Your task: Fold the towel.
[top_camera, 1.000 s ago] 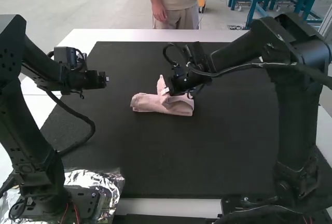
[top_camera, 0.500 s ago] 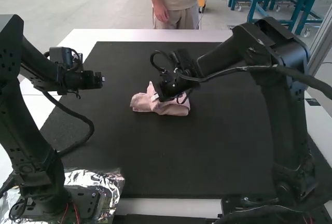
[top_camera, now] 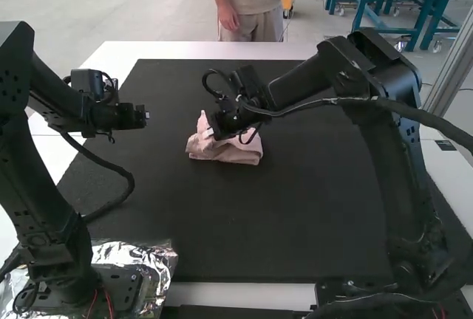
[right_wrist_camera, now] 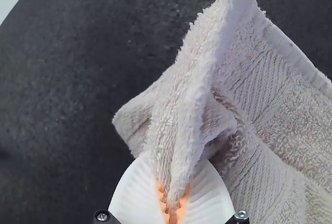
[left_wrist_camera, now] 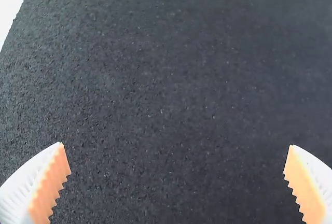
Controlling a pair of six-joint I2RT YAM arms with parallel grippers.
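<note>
Pink terrycloth towel (top_camera: pixel 233 153) lies bunched toward the black rectangular mat's (top_camera: pixel 244 223) far edge, partly hidden from above by your right gripper (top_camera: pixel 210 134). Your right wrist view reveals its 2 white ribbed fingers (right_wrist_camera: pixel 136 190) pinching a raised fold. Near the mat's left edge, your left gripper (top_camera: pixel 145 115) gapes wide. Crumpled silver foil (top_camera: pixel 157 260) sits at the near-left corner.
</note>
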